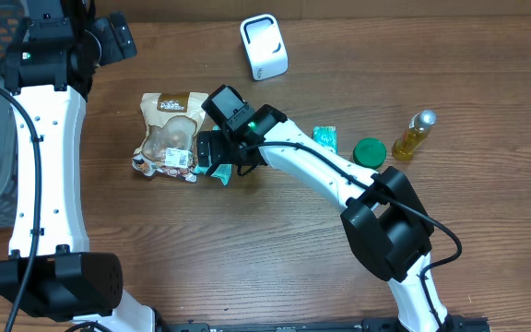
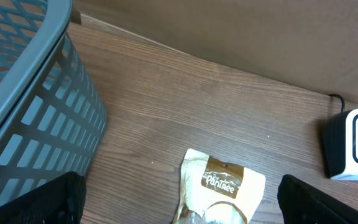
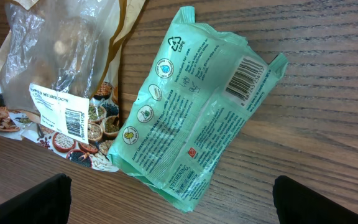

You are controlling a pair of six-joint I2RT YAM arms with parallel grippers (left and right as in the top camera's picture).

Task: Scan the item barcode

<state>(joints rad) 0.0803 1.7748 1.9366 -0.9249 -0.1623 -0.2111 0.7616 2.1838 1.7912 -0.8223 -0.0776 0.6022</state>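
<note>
- Mint-green plastic packet [image 3: 191,118] lies flat on the wooden table [image 1: 247,258] right under the right gripper [image 3: 169,186]. Its printed barcode [image 3: 248,78] faces up, and one corner touches the brown-and-clear mushroom bag [image 1: 169,134].
- Both claws are spread wide and hold nothing. The right one hovers over the packet, and the left gripper [image 2: 179,205] hangs near the far edge of the table.
- Progress, as I judge it: nothing is scanned yet. The packet is ungrasped and well apart from the white box-shaped scanner [image 1: 264,46].
- What is left: grip the packet, lift it, carry it over, and turn the barcode to the scanner's face.
- Containers: nothing shows through the visible part of the grey mesh plastic basket [image 2: 23,93]. The small glass bottle [image 1: 415,134] holds yellow liquid, and the mushroom bag shows pale pieces through its clear window.
</note>
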